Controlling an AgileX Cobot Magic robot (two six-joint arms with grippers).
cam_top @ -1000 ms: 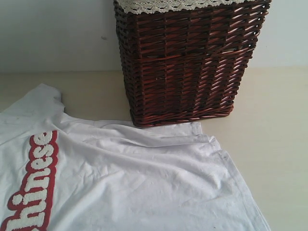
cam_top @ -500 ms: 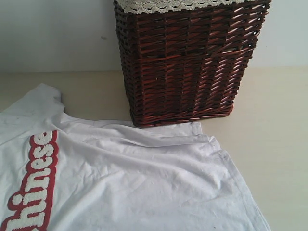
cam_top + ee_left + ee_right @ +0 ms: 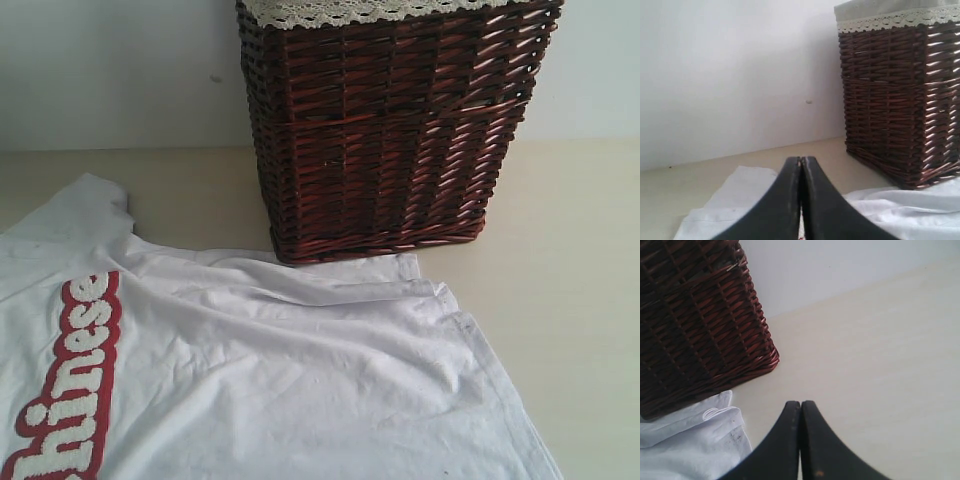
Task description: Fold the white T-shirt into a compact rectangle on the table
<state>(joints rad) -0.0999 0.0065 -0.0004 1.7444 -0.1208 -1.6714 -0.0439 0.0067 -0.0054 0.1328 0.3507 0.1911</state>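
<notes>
- White short-sleeved cotton T-shirt point(image 3: 300, 380) lies spread open and not yet folded on the wide pale cream table point(image 3: 575, 300), face up, with loose wrinkles across the body.
- Fuzzy white letters edged in red point(image 3: 70, 370) run up the exterior view, so I judge the collar-to-hem axis to lie left to right across that view. The collar end is on the left arm's side and the stitched hem on the right arm's side.
- One sleeve points toward the far left, and the far edge of the shirt lies just beside the foot of the dark brown wicker basket point(image 3: 390, 130). Whether cloth and wicker touch I cannot tell.
- The left gripper point(image 3: 801, 160) hangs over the shirt, with the far sleeve ahead of it. Its black fingers are pressed together and nothing is visibly pinched at the tips.
- The right gripper point(image 3: 800, 403) is likewise closed and empty. It sits over bare table, with the hem corner of the shirt off to one side, near the basket's foot.
- The left arm looks nearer the cloth. The right arm would have to come inward to reach the hem corner.
- The basket stands upright behind the shirt, lined with pale fabric and white lace trim point(image 3: 340, 10) at the rim. Its inside is out of sight, so its contents cannot be told.
</notes>
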